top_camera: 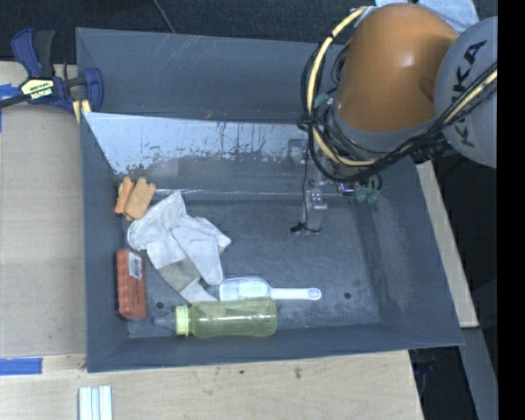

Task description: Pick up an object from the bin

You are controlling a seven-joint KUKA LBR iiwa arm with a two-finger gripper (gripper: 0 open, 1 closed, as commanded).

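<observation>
My gripper (303, 227) hangs below the orange cover over bare bin floor, right of the middle. Nothing shows in it. The nearest thing is a white plastic scoop (267, 291) with its handle pointing right, lying toward the front of the bin from the gripper. A crumpled white cloth (182, 235) lies to the gripper's left, well apart from it. A clear yellow-green bottle (232, 318) with a green cap lies on its side along the front wall.
A red-brown bar (131, 283) lies by the left wall and an orange piece (134, 197) sits in the back left. A grey flat piece (180, 277) pokes out from under the cloth. The arm and its cables hang over the bin's back right.
</observation>
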